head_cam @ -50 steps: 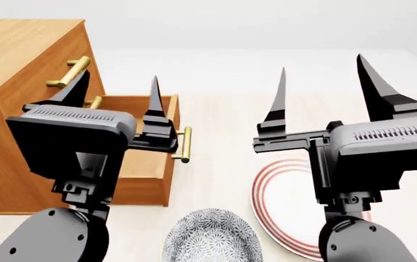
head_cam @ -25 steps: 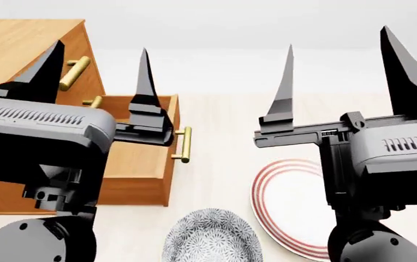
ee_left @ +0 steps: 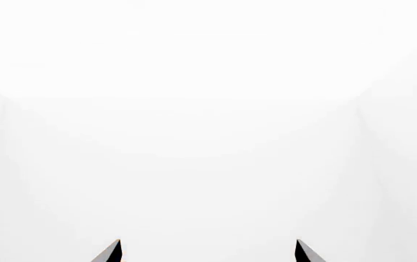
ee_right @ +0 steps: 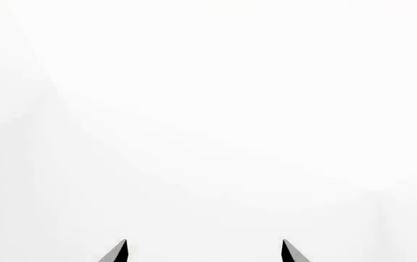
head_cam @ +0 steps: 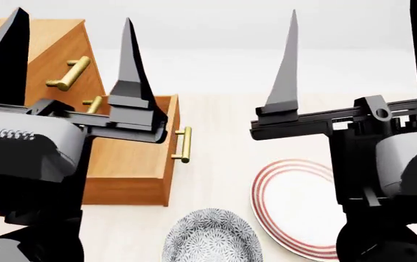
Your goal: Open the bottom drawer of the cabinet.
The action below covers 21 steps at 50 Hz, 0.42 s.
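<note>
The cabinet and its pulled-out bottom drawer look like smooth orange-brown wood with a fine grain, their bar handles polished brass. Both tools, left and right, are matt black with grey housings. The counter is pale and matt. A plate looks glossy white with red rings; a bowl has a speckled grey pattern.

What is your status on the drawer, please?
Left gripper and right gripper open, raised, empty. Bottom drawer pulled out. Nothing in the way.
</note>
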Tool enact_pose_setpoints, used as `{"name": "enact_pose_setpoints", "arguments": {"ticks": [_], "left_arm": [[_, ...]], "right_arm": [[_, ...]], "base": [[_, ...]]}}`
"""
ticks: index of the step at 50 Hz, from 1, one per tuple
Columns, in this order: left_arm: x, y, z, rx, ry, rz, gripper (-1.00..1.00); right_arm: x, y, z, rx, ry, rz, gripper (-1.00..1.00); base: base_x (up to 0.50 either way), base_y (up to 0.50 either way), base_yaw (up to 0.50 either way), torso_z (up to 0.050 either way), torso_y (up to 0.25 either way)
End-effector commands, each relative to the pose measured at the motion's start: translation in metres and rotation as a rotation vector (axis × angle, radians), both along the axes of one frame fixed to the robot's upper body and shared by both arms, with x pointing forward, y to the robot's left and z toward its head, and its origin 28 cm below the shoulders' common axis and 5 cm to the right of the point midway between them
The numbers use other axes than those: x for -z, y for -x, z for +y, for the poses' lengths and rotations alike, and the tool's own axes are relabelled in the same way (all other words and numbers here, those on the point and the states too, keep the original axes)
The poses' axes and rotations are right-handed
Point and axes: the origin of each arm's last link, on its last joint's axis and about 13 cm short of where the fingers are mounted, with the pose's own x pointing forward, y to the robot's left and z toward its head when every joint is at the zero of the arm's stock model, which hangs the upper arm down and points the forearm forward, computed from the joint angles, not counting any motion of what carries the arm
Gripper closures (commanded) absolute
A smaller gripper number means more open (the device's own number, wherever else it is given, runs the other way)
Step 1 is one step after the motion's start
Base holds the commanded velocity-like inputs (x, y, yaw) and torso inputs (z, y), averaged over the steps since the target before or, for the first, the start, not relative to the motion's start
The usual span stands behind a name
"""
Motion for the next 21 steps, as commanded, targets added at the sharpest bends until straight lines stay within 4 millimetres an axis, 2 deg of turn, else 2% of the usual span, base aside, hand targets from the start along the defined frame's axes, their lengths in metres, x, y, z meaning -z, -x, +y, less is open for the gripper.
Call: {"name": "enact_pose_setpoints", "arguments": {"ticks": [1, 21], "left_arm": [[-0.005, 0.004, -0.001, 0.0, 0.0, -0.046, -1.0], [-0.009, 0.01, -0.001, 0.0, 0.008, -0.093, -1.0]], "right_arm": [[-0.009, 0.007, 0.0, 0.005, 0.014, -0.026, -1.0], [-0.021, 0.012, 0.002, -0.005, 0.022, -0.063, -1.0]], "base": [[0.0, 0.0, 0.0, 0.0, 0.0], [0.0, 0.0, 0.0, 0.0, 0.0]]}}
